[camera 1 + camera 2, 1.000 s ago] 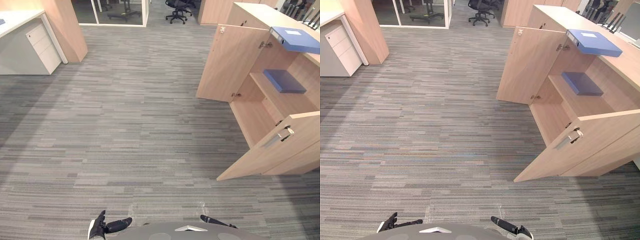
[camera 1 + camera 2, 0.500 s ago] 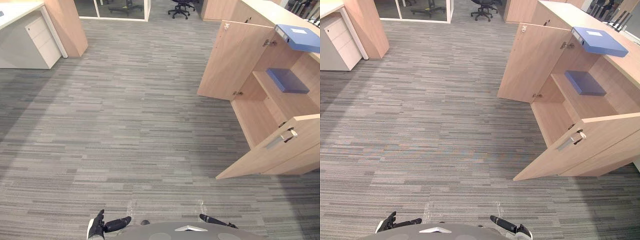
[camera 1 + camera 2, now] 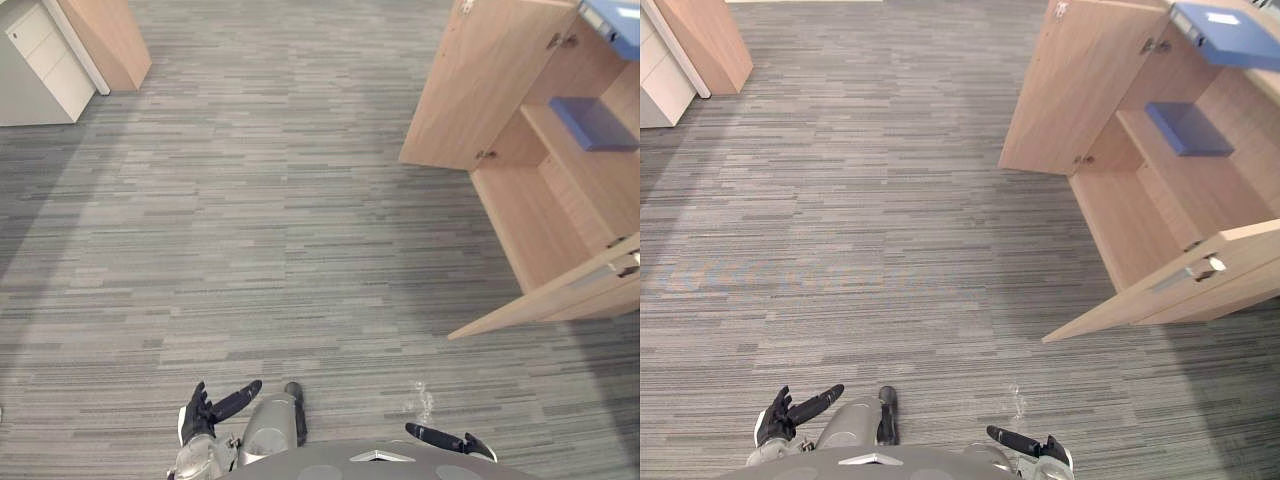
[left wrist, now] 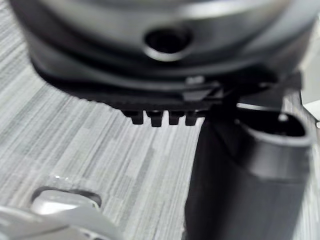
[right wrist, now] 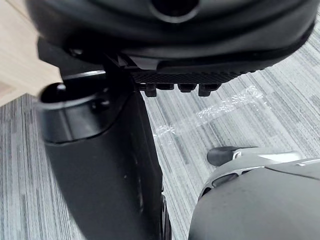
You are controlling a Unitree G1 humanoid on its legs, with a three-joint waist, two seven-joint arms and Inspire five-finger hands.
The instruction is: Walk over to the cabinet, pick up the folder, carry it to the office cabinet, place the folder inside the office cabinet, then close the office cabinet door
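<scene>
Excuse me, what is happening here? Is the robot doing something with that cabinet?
A humanoid robot is on grey carpet, with a wooden cabinet ahead to its right. Its far door and near door are swung open. One blue folder lies on top of the cabinet, and a second blue folder lies on the shelf inside. The left hand and right hand hang low, open and holding nothing, so no folder is picked up yet.
</scene>
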